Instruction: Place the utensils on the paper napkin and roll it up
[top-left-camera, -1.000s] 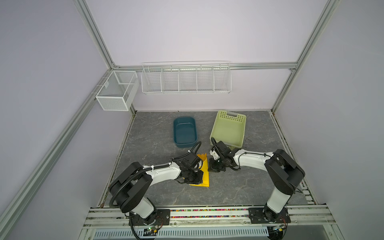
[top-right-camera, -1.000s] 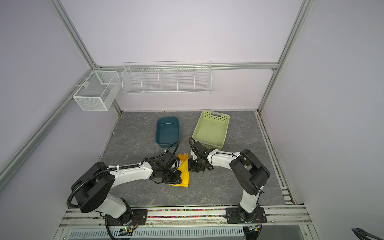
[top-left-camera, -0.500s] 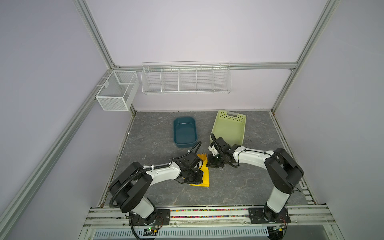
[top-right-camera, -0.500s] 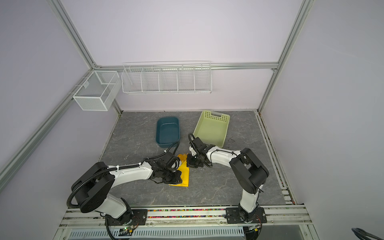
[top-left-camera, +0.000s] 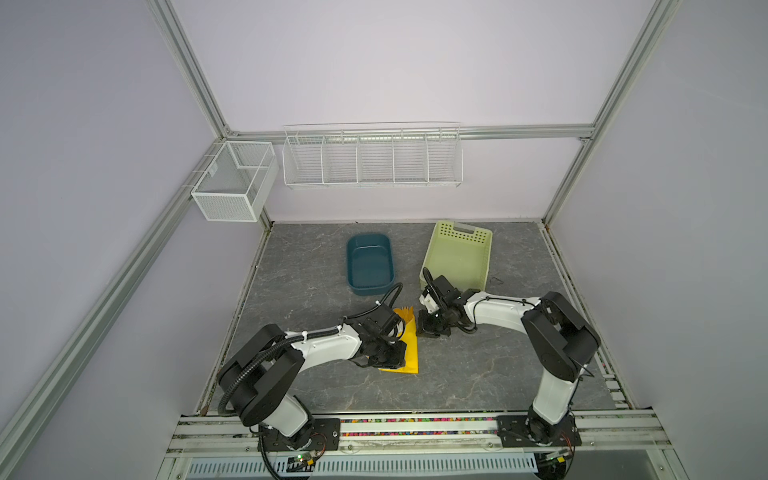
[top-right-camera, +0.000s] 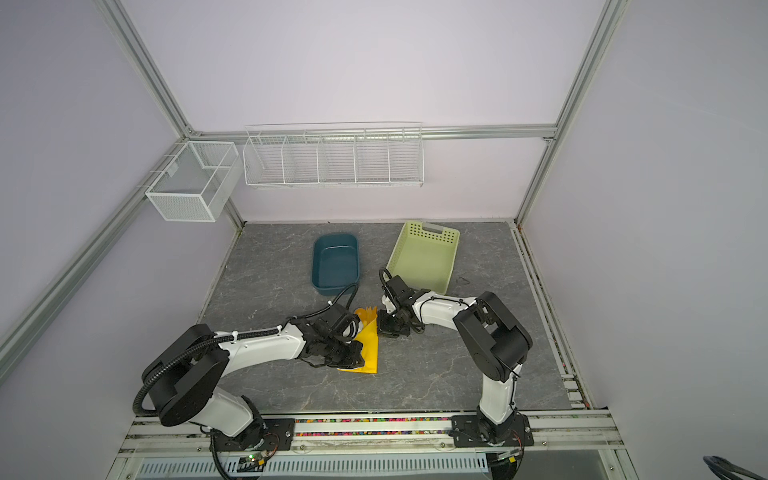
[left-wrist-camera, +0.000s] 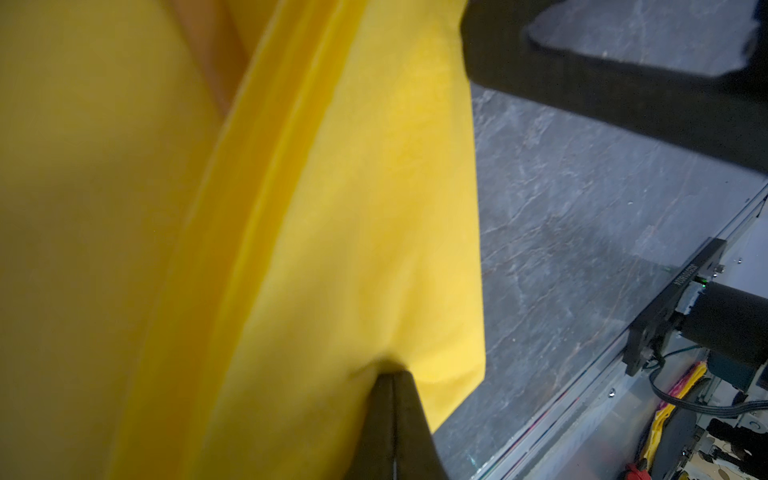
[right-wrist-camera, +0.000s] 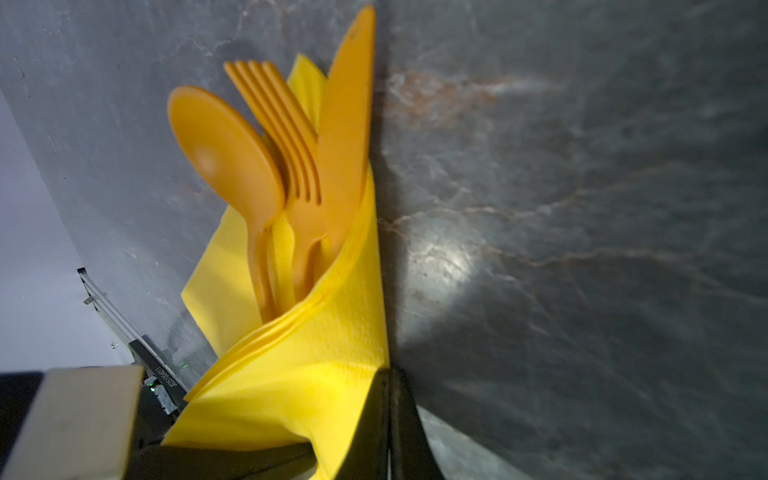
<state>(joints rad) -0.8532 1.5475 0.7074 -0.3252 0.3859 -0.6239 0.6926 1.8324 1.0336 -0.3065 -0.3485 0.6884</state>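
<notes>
The yellow paper napkin (top-left-camera: 410, 353) (top-right-camera: 371, 349) lies folded lengthwise over the orange utensils (top-left-camera: 404, 311) (top-right-camera: 365, 312), whose heads stick out at its far end. The right wrist view shows the spoon (right-wrist-camera: 224, 153), fork (right-wrist-camera: 286, 141) and knife (right-wrist-camera: 345, 124) bunched inside the fold of the napkin (right-wrist-camera: 291, 374). My left gripper (top-left-camera: 391, 358) (top-right-camera: 351, 358) (left-wrist-camera: 390, 376) is shut, its tip pressing into the napkin (left-wrist-camera: 332, 208) near its front end. Beside the napkin's right edge, towards the far end, my right gripper (top-left-camera: 428, 330) (top-right-camera: 388, 328) (right-wrist-camera: 388, 374) is shut and touches the paper.
A dark blue tub (top-left-camera: 370, 266) and a pale green perforated basket (top-left-camera: 457, 257) stand behind the napkin. White wire racks (top-left-camera: 372, 158) and a mesh box (top-left-camera: 232, 183) hang on the back frame. The front rail (top-left-camera: 415, 424) carries both arm bases.
My right gripper has shifted slightly towards the napkin's far right edge. The left gripper and the napkin look unmoved.
</notes>
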